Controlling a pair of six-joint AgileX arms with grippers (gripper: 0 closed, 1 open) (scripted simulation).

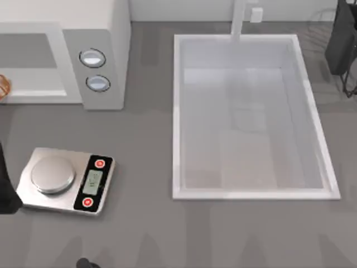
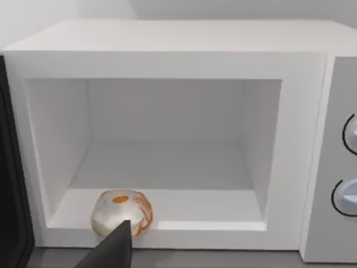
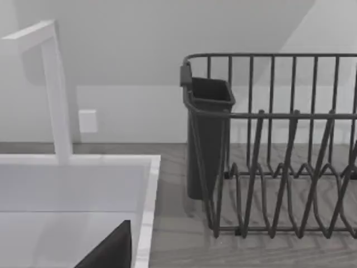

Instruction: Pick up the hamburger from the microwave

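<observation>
Top view: the microwave [image 1: 95,50] stands at the counter's far left corner; the hamburger [image 1: 3,86] peeks out, an orange-brown sliver.
Left wrist view: left gripper [image 2: 114,245] faces the cavity's front lip at the rounded hamburger [image 2: 120,211]; claw state: cannot tell.
Right wrist view: right gripper [image 3: 111,248] hangs over the sink [image 3: 148,184] beside the dish rack [image 3: 268,145]; claw state: cannot tell.

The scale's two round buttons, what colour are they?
Red, on the scale's black panel, clearest in the top view.

Our left arm [image 1: 5,184] reaches in along the desk's left edge; one dark left pincer finger [image 2: 111,248] points forward, level.
</observation>
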